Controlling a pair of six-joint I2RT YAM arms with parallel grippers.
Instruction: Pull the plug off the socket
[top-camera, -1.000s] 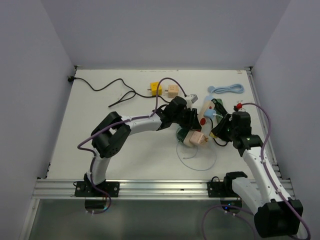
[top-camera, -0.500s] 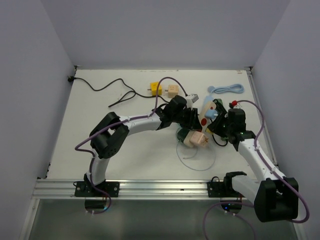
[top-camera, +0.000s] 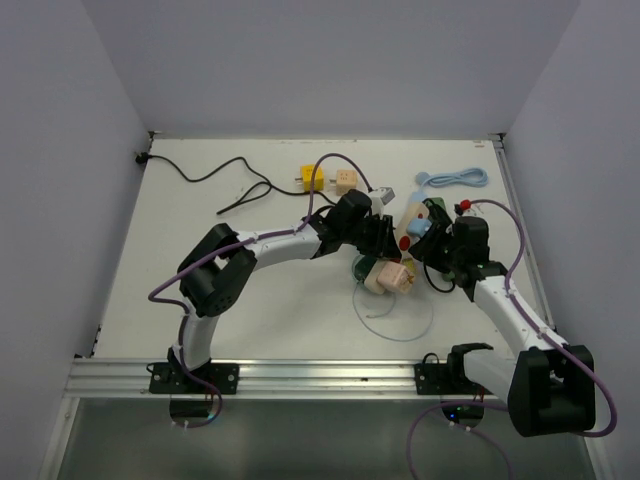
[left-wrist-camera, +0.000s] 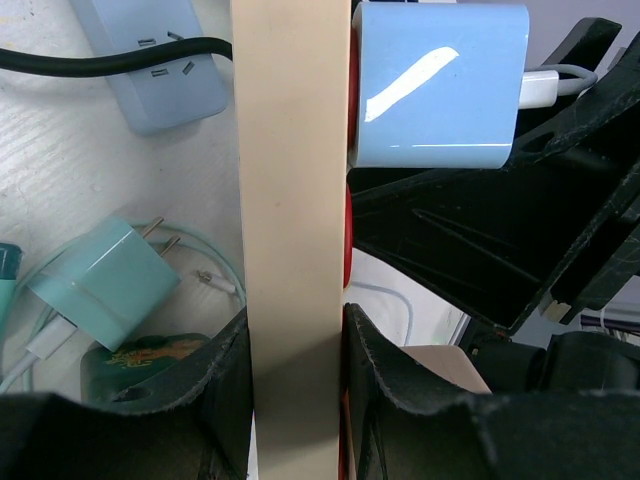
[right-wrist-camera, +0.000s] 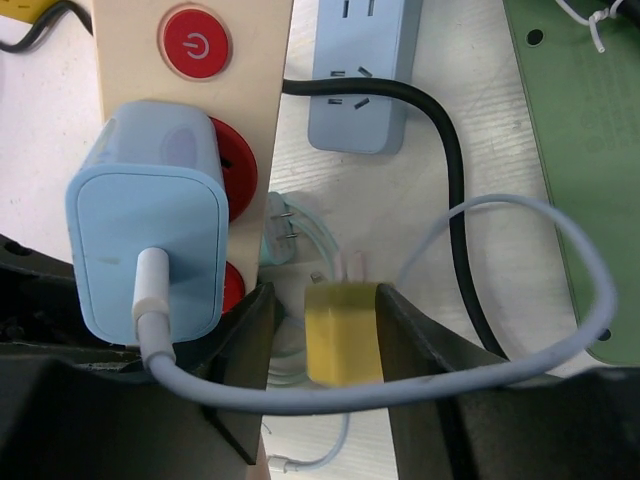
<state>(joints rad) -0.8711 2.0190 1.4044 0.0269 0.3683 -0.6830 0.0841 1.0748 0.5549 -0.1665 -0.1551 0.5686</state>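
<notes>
Left gripper (left-wrist-camera: 295, 340) clamps a beige power strip (left-wrist-camera: 290, 150). Right gripper (right-wrist-camera: 328, 300), newly swung close, has just begun parting its jaws around the yellow plug (right-wrist-camera: 343, 345), prongs bare, seemingly already pulled free. Green socket strip (right-wrist-camera: 590, 150) lies to its right.

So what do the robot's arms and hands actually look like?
The left arm and right arm are white tubes linked by chunky black joints, each with a purple cable looping loosely alongside. The left hand and right hand are matte black, each with two broad fingers.
</notes>
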